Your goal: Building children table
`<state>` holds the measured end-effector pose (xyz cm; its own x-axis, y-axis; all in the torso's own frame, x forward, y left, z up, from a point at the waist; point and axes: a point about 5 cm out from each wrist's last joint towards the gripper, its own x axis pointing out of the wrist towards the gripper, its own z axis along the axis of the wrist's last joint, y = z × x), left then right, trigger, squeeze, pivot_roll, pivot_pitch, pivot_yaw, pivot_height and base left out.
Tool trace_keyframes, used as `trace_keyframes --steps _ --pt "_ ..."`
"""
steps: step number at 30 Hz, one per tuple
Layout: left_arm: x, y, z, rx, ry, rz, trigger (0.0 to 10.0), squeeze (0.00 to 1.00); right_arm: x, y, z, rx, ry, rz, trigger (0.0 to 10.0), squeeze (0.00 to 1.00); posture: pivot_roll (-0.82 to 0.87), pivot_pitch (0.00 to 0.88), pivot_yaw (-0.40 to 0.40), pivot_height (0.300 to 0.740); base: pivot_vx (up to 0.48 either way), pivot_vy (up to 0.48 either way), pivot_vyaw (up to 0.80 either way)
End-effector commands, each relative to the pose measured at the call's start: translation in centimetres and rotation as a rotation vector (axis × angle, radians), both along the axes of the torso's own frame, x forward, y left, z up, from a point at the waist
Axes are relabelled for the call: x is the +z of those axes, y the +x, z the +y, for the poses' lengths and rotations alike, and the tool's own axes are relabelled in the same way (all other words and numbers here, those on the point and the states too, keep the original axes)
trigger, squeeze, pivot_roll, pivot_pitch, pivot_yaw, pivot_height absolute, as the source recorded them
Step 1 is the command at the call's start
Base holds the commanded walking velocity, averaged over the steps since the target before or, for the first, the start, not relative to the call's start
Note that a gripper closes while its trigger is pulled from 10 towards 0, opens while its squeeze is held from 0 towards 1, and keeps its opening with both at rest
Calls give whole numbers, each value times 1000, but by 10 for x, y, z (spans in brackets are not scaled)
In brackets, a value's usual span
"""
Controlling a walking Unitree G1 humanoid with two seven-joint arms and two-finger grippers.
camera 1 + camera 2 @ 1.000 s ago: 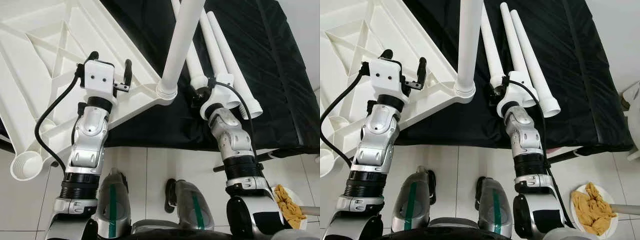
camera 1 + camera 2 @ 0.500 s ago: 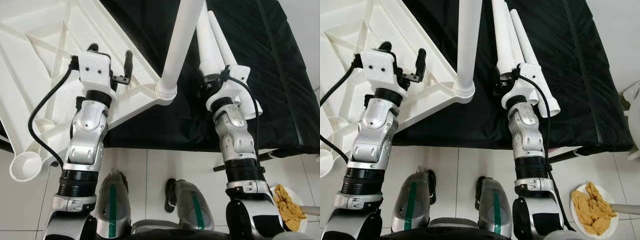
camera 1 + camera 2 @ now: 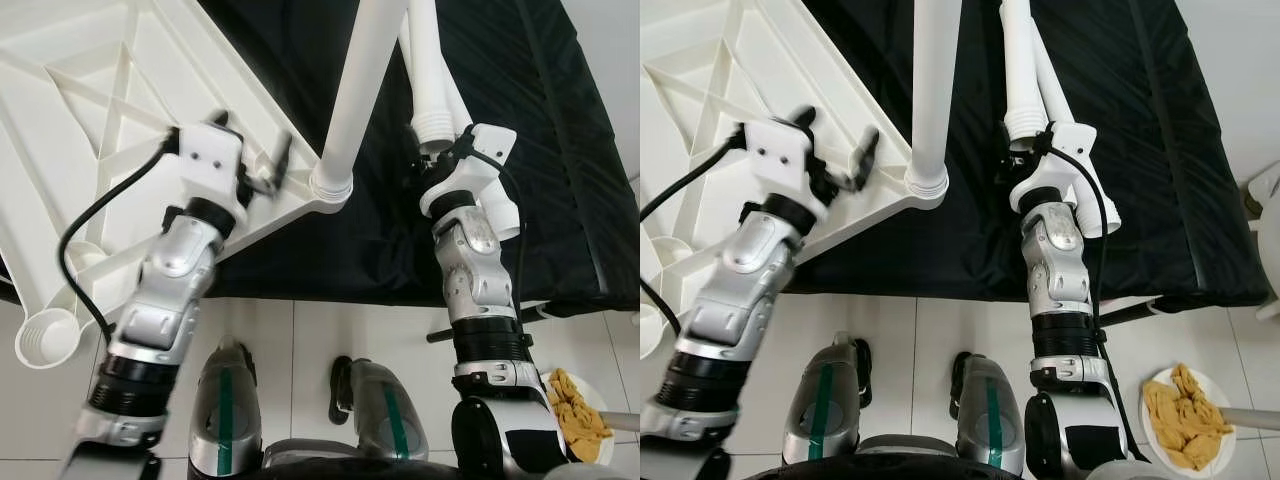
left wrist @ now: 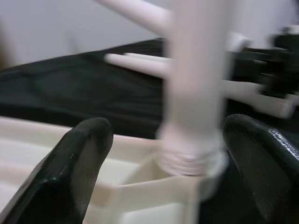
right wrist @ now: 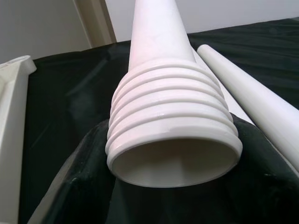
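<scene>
Second leg lifted, ready for a socket

Our right gripper (image 3: 1032,150) is clamped on a white table leg (image 3: 1018,60) by its threaded end, raised off the black cloth (image 3: 1160,150). Our left gripper (image 3: 835,150) hovers wide open over the upturned tabletop (image 3: 700,90), near the fitted leg (image 3: 935,80). We should align the thread squarely with an empty corner socket (image 3: 42,338) (a tilted start could cross-thread).

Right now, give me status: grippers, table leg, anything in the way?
Right gripper shut on table leg, threaded end lifted off black cloth. Left gripper open over tabletop, beside fitted leg. Two legs on cloth.
</scene>
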<state>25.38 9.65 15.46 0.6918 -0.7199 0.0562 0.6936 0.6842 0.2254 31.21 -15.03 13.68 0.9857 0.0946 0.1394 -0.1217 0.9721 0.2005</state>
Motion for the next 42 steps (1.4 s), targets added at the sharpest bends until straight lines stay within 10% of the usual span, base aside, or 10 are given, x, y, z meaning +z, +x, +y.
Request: trace_keyframes --steps 1,21,42 --pt "-5 -4 -6 -75 55 10 10000 0 5 0 -2 -8 10 -30 10000 0 105 65 -70 740 0 0 0" --pt "-11 36 4 68 226 2 10000 0 2 -5 -2 -40 22 -38 10000 0 68 63 -30 740 0 0 0" --pt "-4 57 -7 121 188 -9 10000 0 4 -10 -4 -66 26 -51 10000 0 36 74 -12 740 0 0 0"
